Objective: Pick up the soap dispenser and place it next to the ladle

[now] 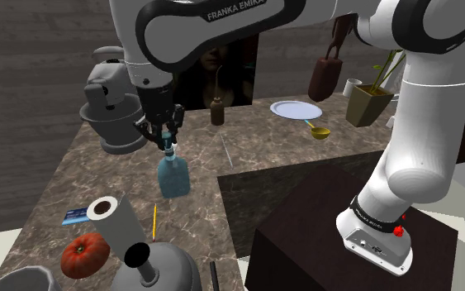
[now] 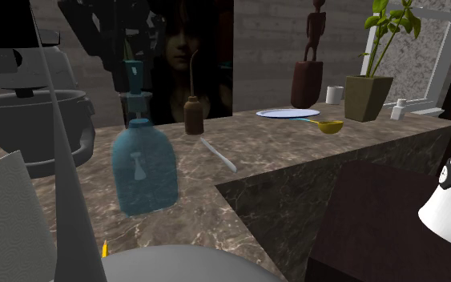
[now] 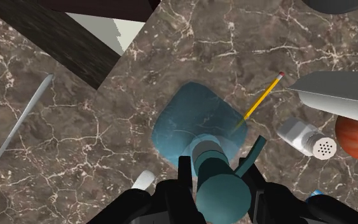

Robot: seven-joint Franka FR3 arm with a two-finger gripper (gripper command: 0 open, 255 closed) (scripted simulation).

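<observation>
Standing upright on the brown marbled countertop (image 1: 255, 140), near its inner corner, the translucent blue soap dispenser with a teal pump (image 1: 173, 175) has its pump head pinched between the jaws of the all-black two-finger gripper (image 1: 168, 136), which reaches down from above. The small yellow ladle (image 1: 318, 131) lies well apart, near the counter's far edge, just beside a round white plate (image 1: 296, 110).

"FRANKA EMIKA" on the arm's (image 1: 181, 33) upper link
</observation>
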